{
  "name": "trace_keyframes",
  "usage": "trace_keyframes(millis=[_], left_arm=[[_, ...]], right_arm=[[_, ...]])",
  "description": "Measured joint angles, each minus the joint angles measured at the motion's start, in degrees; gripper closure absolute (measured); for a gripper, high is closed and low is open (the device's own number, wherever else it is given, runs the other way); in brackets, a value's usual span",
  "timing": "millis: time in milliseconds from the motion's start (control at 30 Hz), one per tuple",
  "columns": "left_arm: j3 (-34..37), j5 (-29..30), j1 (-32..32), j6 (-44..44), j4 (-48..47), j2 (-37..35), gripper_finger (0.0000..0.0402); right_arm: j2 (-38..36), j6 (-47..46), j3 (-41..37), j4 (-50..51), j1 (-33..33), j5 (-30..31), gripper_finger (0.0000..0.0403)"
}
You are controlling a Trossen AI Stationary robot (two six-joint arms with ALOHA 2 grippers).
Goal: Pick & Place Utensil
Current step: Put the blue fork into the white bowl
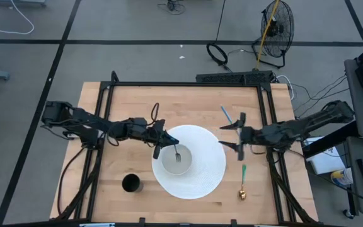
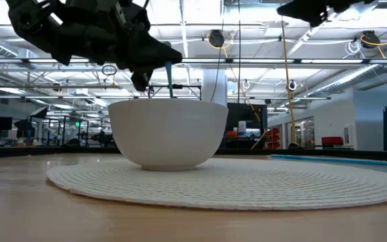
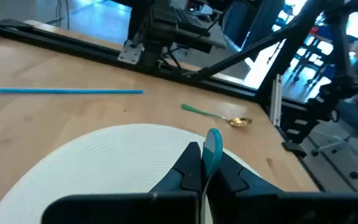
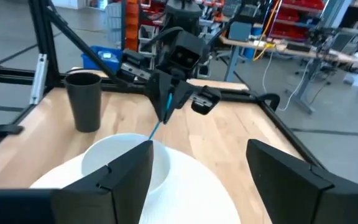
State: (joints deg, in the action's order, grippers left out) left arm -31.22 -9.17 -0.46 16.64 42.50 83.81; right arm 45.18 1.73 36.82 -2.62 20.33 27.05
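Note:
A utensil with a teal handle and a grey metal head hangs into the white bowl, which stands on a round white placemat. My left gripper is above the bowl's far rim, shut on the handle. In the low view the handle slants down behind the bowl's rim. My right gripper is open, raised over the mat's right edge and touching nothing. A gold spoon with a green handle lies flat on the table right of the mat. My left gripper pinches the utensil's teal handle near its upper end between its two fingers. The fingers slant down from the table's left. The utensil hangs below them, tilted, with its head inside the bowl; whether the head touches the bowl's bottom I cannot tell.
A black cup stands near the table's near left corner. A blue straw lies on the wood beyond the mat, toward the far right. A black frame borders the table top.

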Motion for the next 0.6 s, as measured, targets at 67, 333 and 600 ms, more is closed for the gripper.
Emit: trace_keyframes(millis=[67,333,600], left_arm=[[0.00,-0.30,0.64,0.33,0.70,1.10,0.0399],[0.00,-0.46,2.38,1.10,0.83,3.39,0.0399],[0.00,-0.44,3.78,1.49,-1.55,3.32,0.0399]], right_arm=[[-2.94,-0.62,0.00,3.23,0.55,-0.03,0.0151],[-7.36,-2.57,-0.02,8.85,1.92,-0.06,0.0151],[-6.33,-4.72,-0.02,12.54,1.91,-0.12,0.0151]])
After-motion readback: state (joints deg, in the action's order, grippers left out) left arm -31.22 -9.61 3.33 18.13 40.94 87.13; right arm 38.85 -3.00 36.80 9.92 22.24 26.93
